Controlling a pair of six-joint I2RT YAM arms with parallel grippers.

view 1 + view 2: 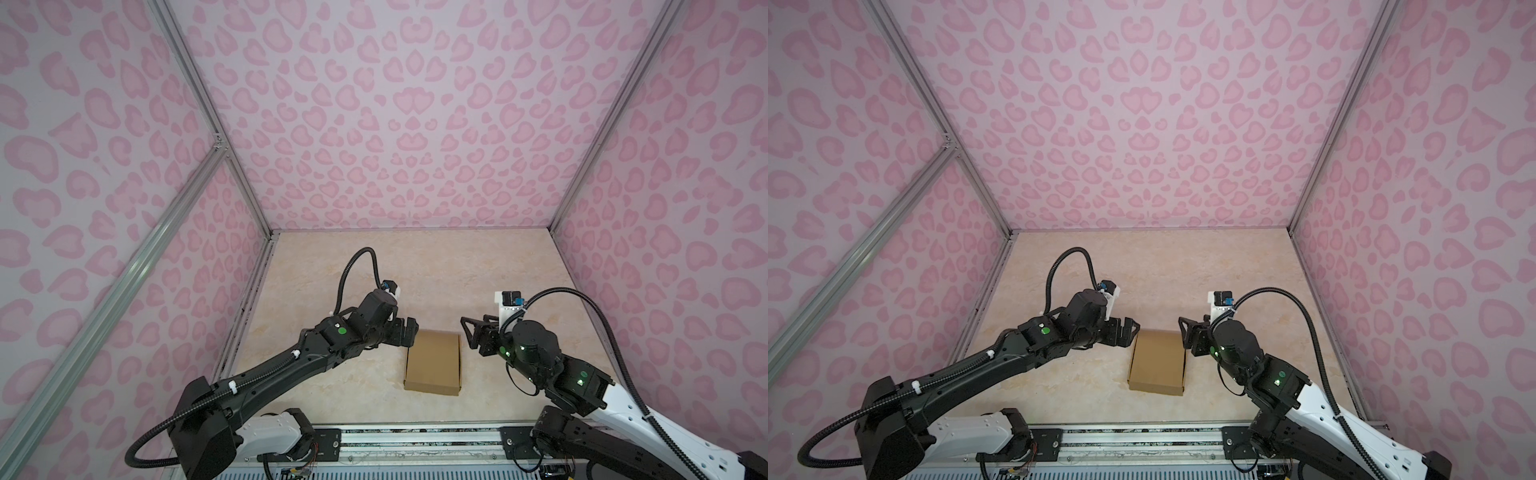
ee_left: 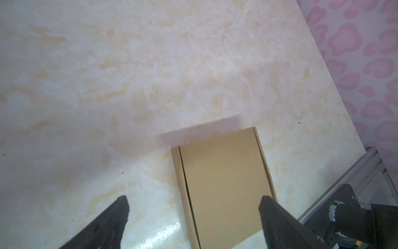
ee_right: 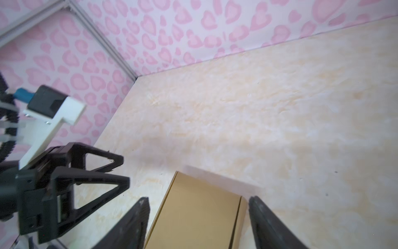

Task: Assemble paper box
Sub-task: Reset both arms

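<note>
The brown kraft paper box (image 1: pixel 433 361) lies flat on the marbled counter (image 1: pixel 332 270), near the front edge and between the two arms. In both top views it reads as a shallow closed mailer with the lid down. A dark seam runs along one long side where the lid meets the wall. The left end effector (image 1: pixel 406 332) hangs just beside the far left corner of the box with its fingers spread apart. In the left wrist view they frame the box from above and nothing is pinched between them. The right end effector (image 1: pixel 467 334) stands near the far right corner with its fingers also apart, and it holds nothing. Whether either fingertip grazes the cardboard I cannot tell. Judging by the closed shape, the folding looks done and the step in hand is the let-go at the end of assembly. The next move probably calls for lifting both arms straight up and away so no finger drags the light box. If the seam gapes, the lid edge first needs a gentle downward press.
</note>
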